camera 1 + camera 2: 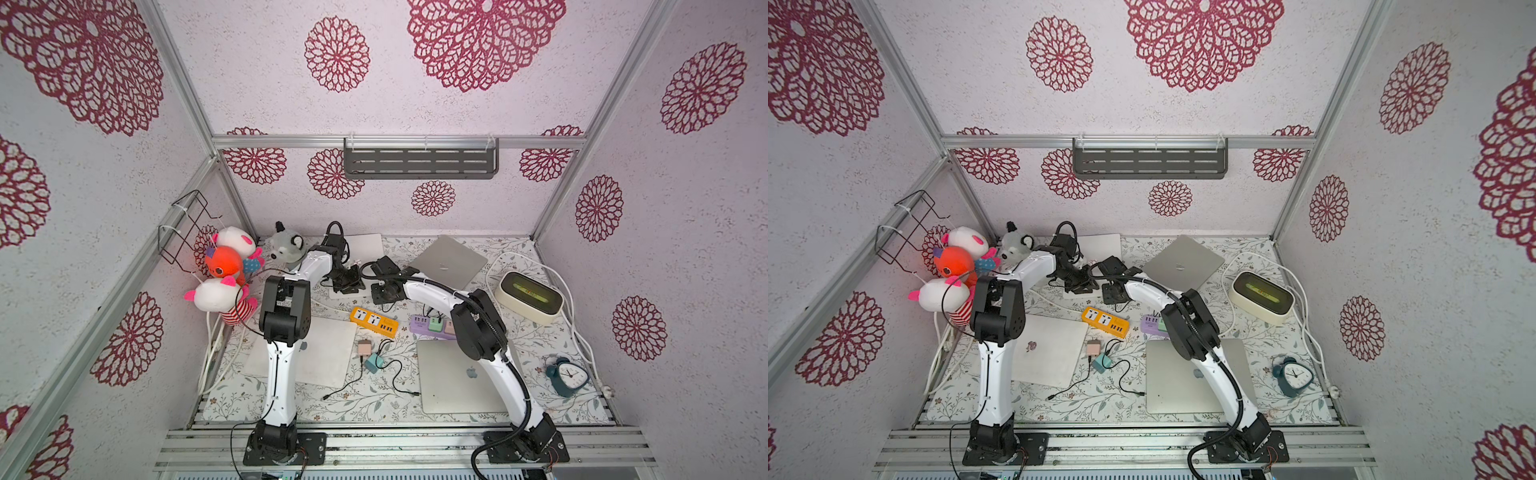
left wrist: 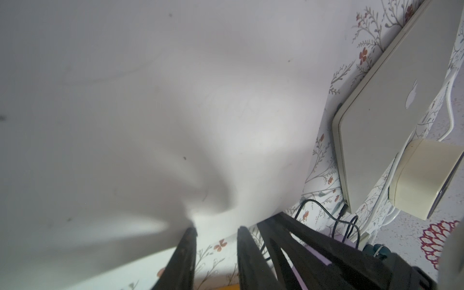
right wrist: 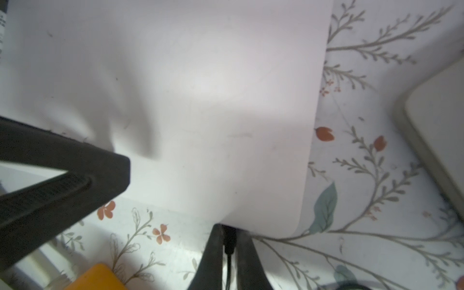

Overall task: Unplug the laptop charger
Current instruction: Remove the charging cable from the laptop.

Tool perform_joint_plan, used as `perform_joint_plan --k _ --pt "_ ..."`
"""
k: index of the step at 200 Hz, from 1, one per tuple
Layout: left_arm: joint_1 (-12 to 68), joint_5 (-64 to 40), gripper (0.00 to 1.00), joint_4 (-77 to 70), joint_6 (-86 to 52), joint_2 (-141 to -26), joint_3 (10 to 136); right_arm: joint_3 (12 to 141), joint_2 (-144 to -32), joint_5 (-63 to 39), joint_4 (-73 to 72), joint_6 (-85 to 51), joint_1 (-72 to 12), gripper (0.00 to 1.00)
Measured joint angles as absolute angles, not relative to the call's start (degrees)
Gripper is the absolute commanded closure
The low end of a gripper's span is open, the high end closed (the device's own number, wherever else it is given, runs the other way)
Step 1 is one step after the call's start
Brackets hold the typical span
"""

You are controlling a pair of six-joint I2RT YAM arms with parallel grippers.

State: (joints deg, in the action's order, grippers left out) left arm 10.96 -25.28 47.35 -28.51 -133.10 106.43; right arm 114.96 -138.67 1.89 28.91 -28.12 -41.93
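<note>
Right gripper [image 3: 229, 229]: jaws drawn together, clamped on the black plug [image 3: 229, 239]. The plug sits in the edge of the white laptop [image 3: 200, 88], close to one rounded corner, with no gap visible between plug and edge. A thin black cable [image 3: 228, 268] leaves the plug and runs back between the fingers.

Left gripper [image 2: 217, 228]: jaws apart, nothing between them. One fingertip [image 2: 192, 229] meets the white laptop at its edge. The other sits off the edge, over the floral cloth [image 2: 221, 244]. In the right wrist view a left finger lies over the lid near that same edge, beside the plug but apart from it.

Location, both top views: the white laptop lies closed at the back of the table, left of middle, largely hidden by the two wrists. The grippers stand side by side at its near edge.

Markings:
- Silver laptop [image 2: 376, 130], just beside the white one: Apple logo on the lid.
- Front-right laptop [image 1: 444, 386]: Apple logo on the lid.
- Front-left laptop [image 1: 1054, 353]: small dark logo, shape not clear.
- Orange strip [image 1: 374, 322] and purple strip [image 1: 428, 325]: print too small to read.
- Clock [image 1: 567, 376]: dial numerals not legible.
</note>
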Motion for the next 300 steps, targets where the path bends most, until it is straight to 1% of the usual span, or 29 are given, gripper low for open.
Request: perform_joint_plan --k 22,57,132,165,193,221,246,258,279,300 --pt "10.96 -25.3 0.69 47.35 -28.51 -133.1 106.43 115.07 -138.61 0.3 29.04 -28.53 -41.65 0.87" --pt "10.94 -25.43 0.69 47.27 -28.51 -133.1 106.32 116.29 -139.06 2.52 30.5 -27.29 -41.82 0.87" --pt "10.92 -25.54 0.69 47.16 -28.49 -133.03 106.08 113.8 -138.15 -1.91 27.81 -28.27 -40.93 0.88" --pt "10.92 -25.69 0.69 47.18 -28.49 -132.99 106.02 115.83 -138.72 1.28 30.28 -27.03 -41.41 0.88" --pt "10.92 -25.69 0.69 47.2 -28.49 -132.99 106.0 113.84 -138.02 -0.45 28.21 -27.16 -41.1 0.88" --pt "10.92 -25.71 0.69 47.2 -28.49 -132.97 105.91 118.37 -139.85 1.74 32.86 -26.39 -41.87 0.89" --pt "10.92 -25.87 0.69 47.2 -28.49 -132.97 105.91 118.96 -140.09 1.91 33.61 -25.93 -42.04 0.88" --pt "10.92 -25.87 0.69 47.2 -28.49 -132.97 105.89 117.91 -139.79 1.28 32.56 -26.09 -41.85 0.88" --pt "10.92 -25.91 0.69 47.18 -28.51 -132.94 105.82 112.51 -137.47 -0.99 27.35 -27.0 -41.21 0.89" --pt "10.92 -26.02 0.69 47.13 -28.49 -132.77 105.47 114.19 -137.93 0.47 29.02 -26.55 -41.58 0.88"
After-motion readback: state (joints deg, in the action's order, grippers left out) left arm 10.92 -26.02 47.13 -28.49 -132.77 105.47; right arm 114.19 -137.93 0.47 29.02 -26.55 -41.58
